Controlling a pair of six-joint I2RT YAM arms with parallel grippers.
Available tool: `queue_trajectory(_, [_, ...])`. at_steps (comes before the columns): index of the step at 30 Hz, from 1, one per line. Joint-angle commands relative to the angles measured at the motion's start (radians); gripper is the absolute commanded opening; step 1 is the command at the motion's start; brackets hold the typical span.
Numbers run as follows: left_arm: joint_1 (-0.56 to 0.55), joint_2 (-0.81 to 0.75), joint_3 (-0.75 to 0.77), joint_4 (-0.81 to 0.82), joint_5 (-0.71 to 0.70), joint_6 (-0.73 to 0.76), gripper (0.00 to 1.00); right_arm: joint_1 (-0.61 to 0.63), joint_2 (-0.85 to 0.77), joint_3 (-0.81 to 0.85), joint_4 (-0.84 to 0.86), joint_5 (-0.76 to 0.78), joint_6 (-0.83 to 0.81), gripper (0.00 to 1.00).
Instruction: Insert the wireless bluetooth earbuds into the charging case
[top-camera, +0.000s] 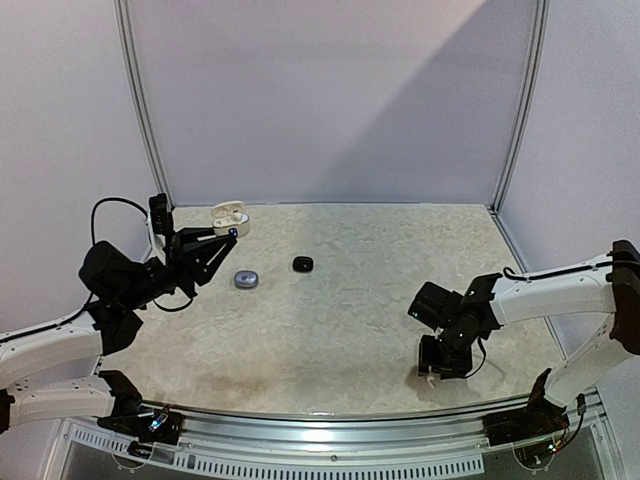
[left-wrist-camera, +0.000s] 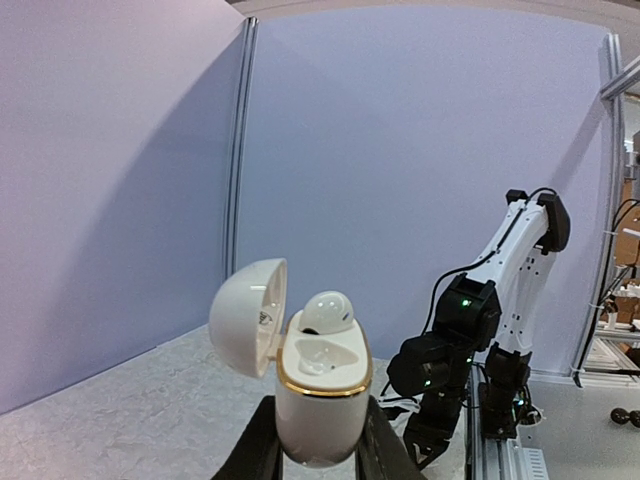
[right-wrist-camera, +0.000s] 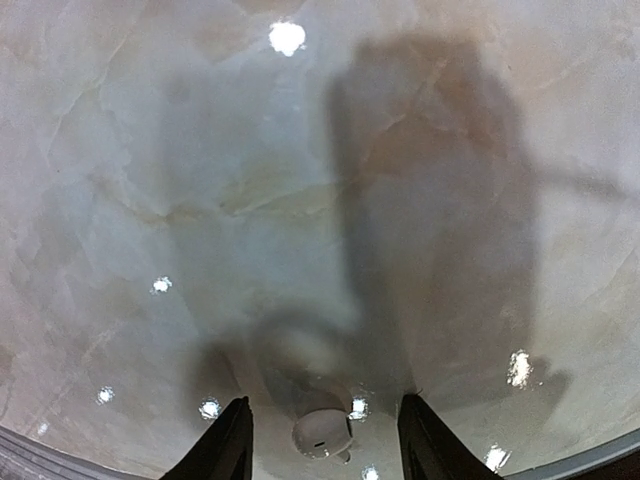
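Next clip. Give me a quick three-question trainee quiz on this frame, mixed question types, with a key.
1. True or false: the white charging case in the left pincer has its lid shut.
2. What lies on the table between the open fingers of the right pincer? A) white earbud B) black case C) nothing
3. Fill in: the held case shows ___ seated earbud.
Key: 1 false, lid open; 2 A; 3 one.
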Motion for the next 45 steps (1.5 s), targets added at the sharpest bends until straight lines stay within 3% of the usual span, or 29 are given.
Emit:
queue_trajectory(1, [-0.004,-0.002,0.003,-0.003,0.014,0.012,0.00,-0.010,-0.018,-0.038,0.021,-0.016,-0.014,0.49])
queue_trajectory(8, [-0.006,0.003,0.003,-0.009,0.014,0.014,0.00,-0.010,0.041,0.039,-0.117,0.001,-0.066,0.43])
queue_trajectory(25, [-0.007,0.001,0.003,-0.014,0.014,0.022,0.00,-0.010,0.171,0.155,-0.128,-0.011,-0.169,0.32])
queue_trajectory(32, [-0.006,0.001,0.000,-0.016,0.013,0.024,0.00,-0.010,0.170,0.165,-0.143,-0.008,-0.174,0.19])
queue_trajectory(40, [-0.006,0.002,0.001,-0.014,0.013,0.023,0.00,-0.010,0.159,0.181,-0.189,-0.015,-0.192,0.28])
queue_trajectory(45, [-0.006,0.001,0.001,-0.015,0.014,0.024,0.00,-0.010,0.160,0.167,-0.181,-0.049,-0.203,0.29])
